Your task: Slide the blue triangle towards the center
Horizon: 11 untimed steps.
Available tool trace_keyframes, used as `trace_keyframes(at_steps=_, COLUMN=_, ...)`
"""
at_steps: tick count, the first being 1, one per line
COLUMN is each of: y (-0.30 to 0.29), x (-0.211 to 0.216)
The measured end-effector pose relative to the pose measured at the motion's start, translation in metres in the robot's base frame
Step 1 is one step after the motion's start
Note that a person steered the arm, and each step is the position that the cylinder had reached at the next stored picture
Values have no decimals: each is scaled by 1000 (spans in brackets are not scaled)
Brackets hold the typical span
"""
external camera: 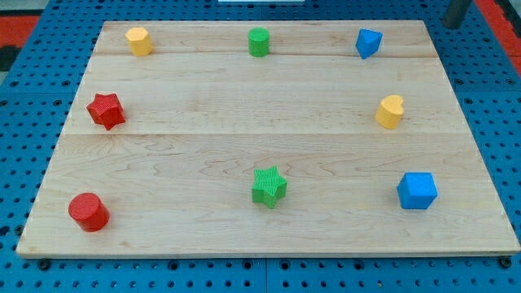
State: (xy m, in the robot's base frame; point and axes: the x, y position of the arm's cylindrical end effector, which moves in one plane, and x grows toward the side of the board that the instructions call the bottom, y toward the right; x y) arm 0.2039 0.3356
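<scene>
So the blue triangle sits up near the worktop's far right corner, my tip is parked off the board at about 2 o'clock from it, no jaws here, and centre lies toward 7 o'clock.

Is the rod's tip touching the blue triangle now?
No, my tip sits off the board at the view's top right, apart from the blue triangle.
</scene>
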Motion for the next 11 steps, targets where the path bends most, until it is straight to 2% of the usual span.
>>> trace_keyframes(at_steps=5, y=9, x=5)
trace_keyframes(at_steps=8, y=9, x=34)
trace_keyframes(at_steps=11, y=8, x=38)
